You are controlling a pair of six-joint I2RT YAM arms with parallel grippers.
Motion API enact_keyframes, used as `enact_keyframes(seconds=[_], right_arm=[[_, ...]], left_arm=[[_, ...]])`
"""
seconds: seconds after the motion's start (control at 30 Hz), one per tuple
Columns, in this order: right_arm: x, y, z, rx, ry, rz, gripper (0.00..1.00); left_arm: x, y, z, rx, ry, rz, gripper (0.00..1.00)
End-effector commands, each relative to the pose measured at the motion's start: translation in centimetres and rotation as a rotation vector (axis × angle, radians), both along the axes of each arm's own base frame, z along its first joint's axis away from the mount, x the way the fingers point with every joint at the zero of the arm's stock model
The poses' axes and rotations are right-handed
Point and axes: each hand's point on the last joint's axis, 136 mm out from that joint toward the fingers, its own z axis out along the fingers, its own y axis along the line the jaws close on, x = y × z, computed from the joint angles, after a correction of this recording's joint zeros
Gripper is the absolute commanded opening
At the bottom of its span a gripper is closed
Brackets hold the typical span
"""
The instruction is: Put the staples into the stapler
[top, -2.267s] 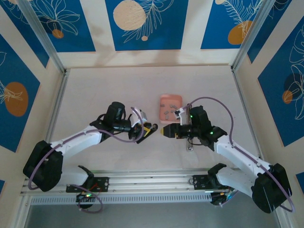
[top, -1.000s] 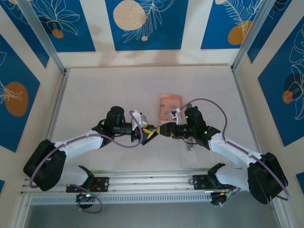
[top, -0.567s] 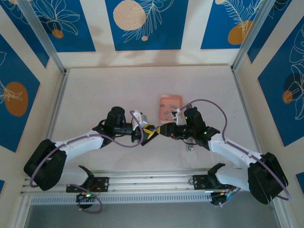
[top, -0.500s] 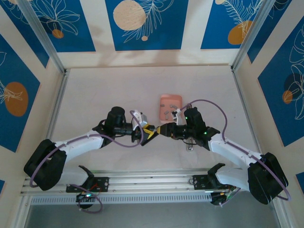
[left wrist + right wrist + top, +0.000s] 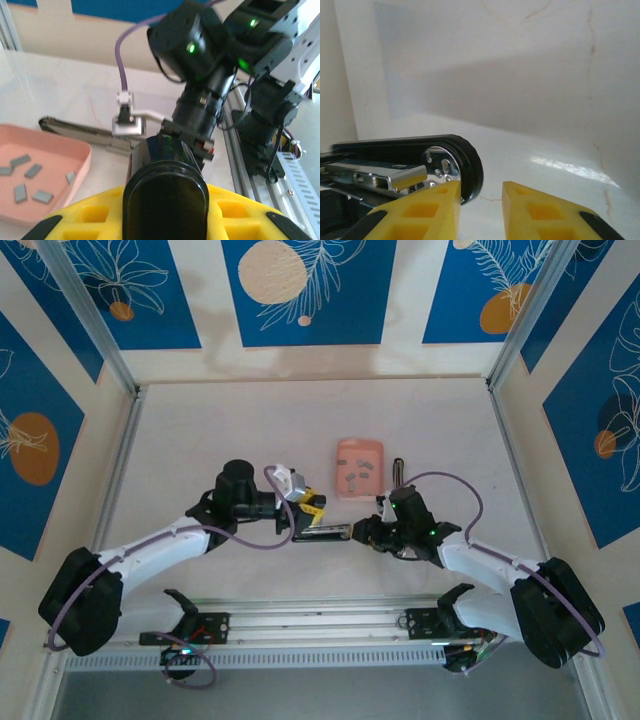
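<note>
Left wrist view: the left claw (image 5: 165, 210), nearly closed, clamps one long black stapler (image 5: 167, 155) with a silver metal magazine. The right claw (image 5: 481, 192) is slightly parted, one yellow finger (image 5: 427, 207) at the stapler's rounded end. Six small grey staple strips (image 5: 33, 171) lie in one shallow pink rectangular tray (image 5: 82, 160), near the claws.

Staples (image 5: 353, 478) in tray (image 5: 358, 444) — black stapler (image 5: 325, 533) nearby

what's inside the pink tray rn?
The staples: several short grey strips lying loose and flat on the floor of the pink tray. Nothing covers it from above; in the left wrist view its left end is cut off at the picture's edge.
</note>
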Motion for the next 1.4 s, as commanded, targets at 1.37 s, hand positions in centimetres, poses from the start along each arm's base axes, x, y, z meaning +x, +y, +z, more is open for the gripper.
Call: enact_keyframes(seconds=[1.37], right_arm=[[2.5, 4.9, 12.0, 0.194, -0.328, 0.181, 0.28]], left_arm=[[-0.6, -1.1, 11.4, -0.241, -0.189, -0.022, 0.04]])
